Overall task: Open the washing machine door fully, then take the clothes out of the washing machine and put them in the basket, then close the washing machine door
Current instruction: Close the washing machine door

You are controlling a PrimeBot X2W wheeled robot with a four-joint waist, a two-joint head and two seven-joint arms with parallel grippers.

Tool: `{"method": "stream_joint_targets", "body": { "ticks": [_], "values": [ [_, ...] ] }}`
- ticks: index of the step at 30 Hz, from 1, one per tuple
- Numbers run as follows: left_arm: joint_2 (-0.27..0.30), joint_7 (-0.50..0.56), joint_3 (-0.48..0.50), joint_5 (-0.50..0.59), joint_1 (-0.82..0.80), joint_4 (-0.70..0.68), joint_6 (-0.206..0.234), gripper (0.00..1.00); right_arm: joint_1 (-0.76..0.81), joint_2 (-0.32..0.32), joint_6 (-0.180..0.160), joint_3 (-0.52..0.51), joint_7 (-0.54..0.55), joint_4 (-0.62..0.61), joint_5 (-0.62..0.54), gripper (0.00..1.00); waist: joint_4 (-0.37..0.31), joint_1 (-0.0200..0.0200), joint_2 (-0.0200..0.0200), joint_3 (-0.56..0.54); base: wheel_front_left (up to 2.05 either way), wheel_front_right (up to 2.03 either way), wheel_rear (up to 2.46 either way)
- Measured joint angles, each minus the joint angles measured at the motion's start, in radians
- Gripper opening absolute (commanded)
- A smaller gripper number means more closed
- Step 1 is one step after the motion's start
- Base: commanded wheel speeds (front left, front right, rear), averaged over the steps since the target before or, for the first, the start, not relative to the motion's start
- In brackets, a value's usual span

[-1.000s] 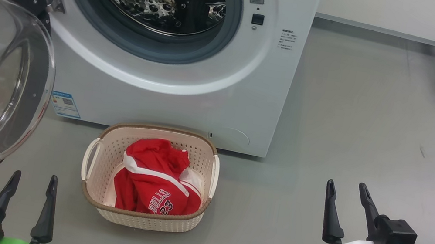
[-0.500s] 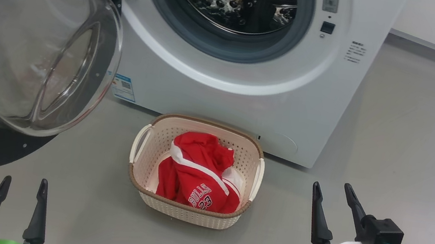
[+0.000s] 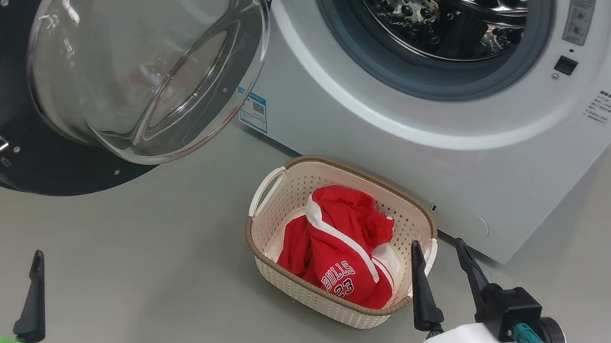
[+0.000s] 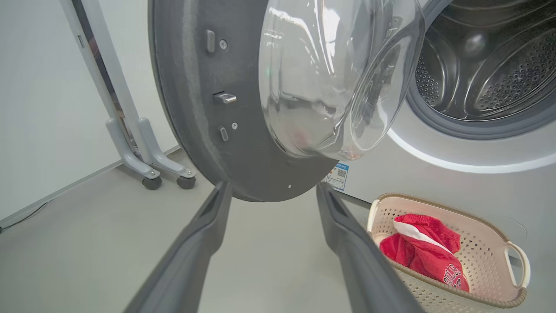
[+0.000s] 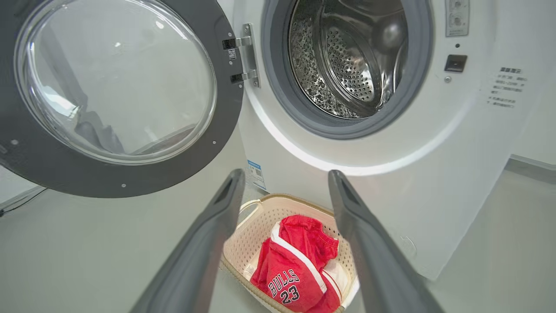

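Seemingly at the last step: closing the washing machine door (image 3: 116, 40), which stands wide open across the upper left of the head view. No red to be seen in the steel drum (image 3: 432, 6) at the top centre, though part of it is cut off by the frame edge. Clothes (image 3: 342, 246) heaped in the basket (image 3: 343, 168), lower centre, on the floor just in front of the washing machine (image 3: 384, 147).

Left gripper (image 3: 12, 256) at the lower left, fingers spread, holding nothing, well apart from the door. Right gripper (image 3: 437, 243) at the lower right, likewise spread and empty, tips just beside the basket's right rim.

Calls next, probably, for getting a gripper behind the door's free edge at the far left and swinging it round to the opening until it latches.

Counted: one door, one machine, one basket, two grippers. Red garments bunched together, at least one, exact number impossible to tell.
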Motion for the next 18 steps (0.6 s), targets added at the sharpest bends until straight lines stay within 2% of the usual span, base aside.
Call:
{"method": "stream_joint_targets", "body": {
  "ticks": [9, 18],
  "values": [
    [-0.002, 0.000, 0.033, -0.035, 0.000, -0.006, 0.018, 1.00, -0.045, -0.003, 0.016, 0.040, 0.000, 0.030, -0.001, 1.00, 0.034, 0.0000, 0.0000, 0.025, 0.00, 0.00, 0.00],
    [-0.003, 0.000, 0.038, -0.055, 0.000, -0.007, 0.018, 1.00, -0.065, -0.003, 0.016, 0.059, 0.000, 0.049, 0.003, 1.00, 0.038, 0.0000, 0.0000, 0.028, 0.00, 0.00, 0.00]
  ]
}}
